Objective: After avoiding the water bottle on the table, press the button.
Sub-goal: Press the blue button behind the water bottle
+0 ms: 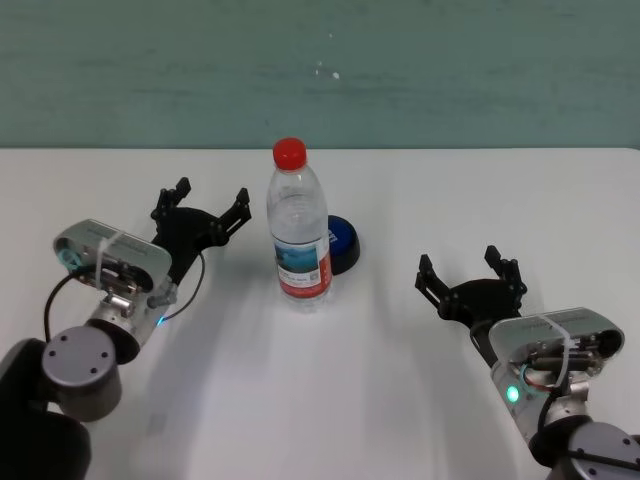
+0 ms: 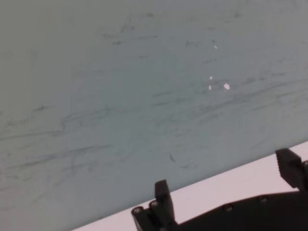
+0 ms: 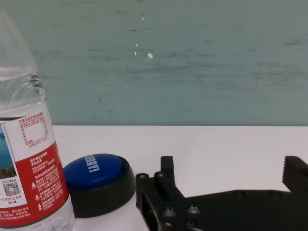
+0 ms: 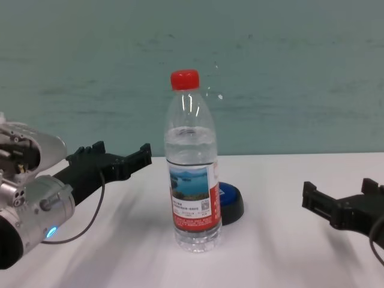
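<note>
White table (image 1: 380, 400) spans the whole work area. Water bottle (image 1: 298, 225) stands upright near its centre (red cap on, label facing the robot). Left gripper (image 1: 205, 205) hovers to the left of the bottle, jaws apart, holding nothing. Right gripper (image 1: 468, 270) sits lower and to the right, well apart from the bottle, jaws also apart and empty. Button (image 1: 342, 243) rests on the table just behind the bottle to its right, partly hidden by it.
</note>
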Controlling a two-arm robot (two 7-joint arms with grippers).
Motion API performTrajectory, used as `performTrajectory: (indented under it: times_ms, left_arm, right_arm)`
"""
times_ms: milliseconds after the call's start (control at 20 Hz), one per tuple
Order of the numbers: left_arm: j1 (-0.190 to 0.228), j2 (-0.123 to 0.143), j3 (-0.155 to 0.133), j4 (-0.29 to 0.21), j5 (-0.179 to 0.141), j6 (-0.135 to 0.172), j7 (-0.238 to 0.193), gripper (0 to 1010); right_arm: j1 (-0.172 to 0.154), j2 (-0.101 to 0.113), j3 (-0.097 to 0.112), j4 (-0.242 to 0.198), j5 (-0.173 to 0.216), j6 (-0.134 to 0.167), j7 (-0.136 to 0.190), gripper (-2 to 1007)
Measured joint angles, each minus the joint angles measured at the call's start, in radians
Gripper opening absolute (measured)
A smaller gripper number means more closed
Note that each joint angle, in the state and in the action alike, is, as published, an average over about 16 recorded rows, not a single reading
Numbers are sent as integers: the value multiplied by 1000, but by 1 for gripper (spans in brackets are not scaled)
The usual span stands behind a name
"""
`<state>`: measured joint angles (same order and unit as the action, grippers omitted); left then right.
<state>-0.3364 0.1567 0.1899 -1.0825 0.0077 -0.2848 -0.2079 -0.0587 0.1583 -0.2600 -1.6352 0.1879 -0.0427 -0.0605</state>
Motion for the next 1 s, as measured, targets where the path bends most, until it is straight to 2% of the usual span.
performTrajectory:
  times_ms: [1000]
  left_arm:
    - [-78,-1,26,107,40,-62,-17,1010]
  right_arm:
    - [0,0,0,0,0,0,0,1004]
